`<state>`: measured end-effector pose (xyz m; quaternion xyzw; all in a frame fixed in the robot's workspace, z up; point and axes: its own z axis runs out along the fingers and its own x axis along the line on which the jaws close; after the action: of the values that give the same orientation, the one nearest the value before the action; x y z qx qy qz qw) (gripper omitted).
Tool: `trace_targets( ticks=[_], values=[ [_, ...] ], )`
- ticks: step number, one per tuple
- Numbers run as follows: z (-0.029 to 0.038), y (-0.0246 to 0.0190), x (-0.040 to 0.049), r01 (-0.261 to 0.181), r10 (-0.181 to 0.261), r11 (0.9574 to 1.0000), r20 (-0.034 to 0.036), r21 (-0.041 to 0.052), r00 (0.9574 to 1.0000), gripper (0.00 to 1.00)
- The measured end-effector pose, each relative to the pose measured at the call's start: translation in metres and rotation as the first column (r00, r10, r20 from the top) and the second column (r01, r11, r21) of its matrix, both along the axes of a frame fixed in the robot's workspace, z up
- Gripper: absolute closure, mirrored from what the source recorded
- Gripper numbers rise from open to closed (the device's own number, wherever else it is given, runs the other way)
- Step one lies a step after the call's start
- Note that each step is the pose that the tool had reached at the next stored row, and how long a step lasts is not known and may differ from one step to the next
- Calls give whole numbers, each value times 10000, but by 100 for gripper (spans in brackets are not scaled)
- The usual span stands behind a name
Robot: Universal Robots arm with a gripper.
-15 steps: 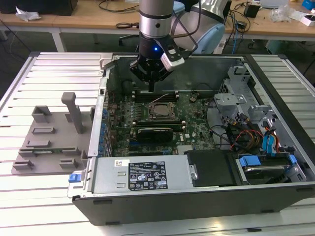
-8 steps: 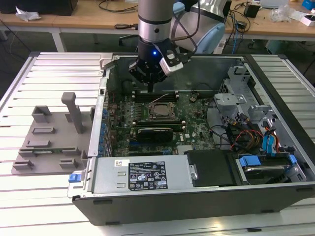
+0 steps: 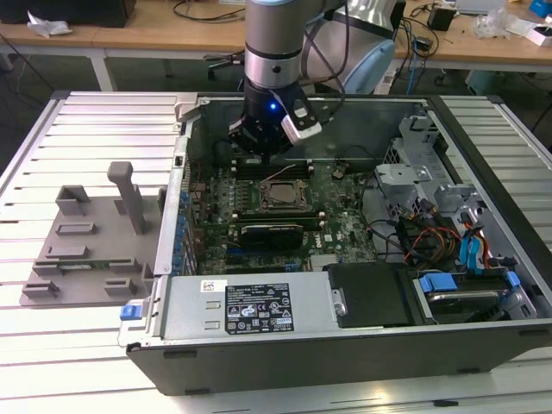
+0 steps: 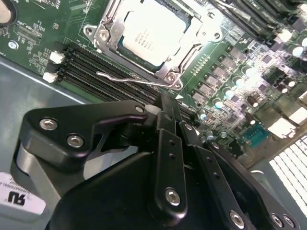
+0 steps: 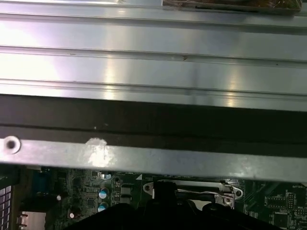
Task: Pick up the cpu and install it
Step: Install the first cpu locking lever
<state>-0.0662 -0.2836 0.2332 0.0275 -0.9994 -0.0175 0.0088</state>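
Nearest in the exterior view is the near wall of the open computer case (image 3: 345, 354), and just behind it sits one grey power supply box (image 3: 246, 302) carrying two labels, one small white and one larger black. One blue clip (image 3: 129, 310) sits at the case's near left corner. At the exterior view's left, on the slatted metal table (image 3: 86, 121), lies one grey plastic tray (image 3: 86, 250) with a single upright post (image 3: 129, 197); it is just beside the case's left wall. Inside the case lies one green circuit board (image 3: 345, 228). The cpu (image 3: 280, 195) sits flat in its one metal socket frame (image 4: 192, 38) near the middle of the board; in the second wrist view the cpu (image 4: 151, 31) shows its pale silvery lid, and one thin wire lever (image 4: 120, 76) stands open, reaching out from the frame's corner over a bank of dark slots (image 4: 86, 64). The one gripper (image 3: 263, 147) hangs over the far part of the board, just beyond the cpu and apart from it. In the second wrist view the gripper (image 4: 168, 103) has its two fingers (image 4: 168, 143) pressed together with nothing between them. At the exterior view's right are metal drive cages (image 3: 414, 172), a bundle of coloured wires (image 3: 423, 237) and several blue tabs (image 3: 470, 250).
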Motion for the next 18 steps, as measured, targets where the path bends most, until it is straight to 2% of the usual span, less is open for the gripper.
trace_targets(
  ticks=[7, 9, 15, 18],
  values=[
    [-122, 31, 28, -12, 12, 10000, -4, -1, 10000, 89],
    [-156, 45, 77, -25, 25, 10000, -8, 1, 10000, 89],
    [-188, 46, 169, -35, 35, 10000, -18, 0, 10000, 89],
    [-229, 46, 233, -35, 35, 10000, -32, 0, 10000, 89]
  ],
)
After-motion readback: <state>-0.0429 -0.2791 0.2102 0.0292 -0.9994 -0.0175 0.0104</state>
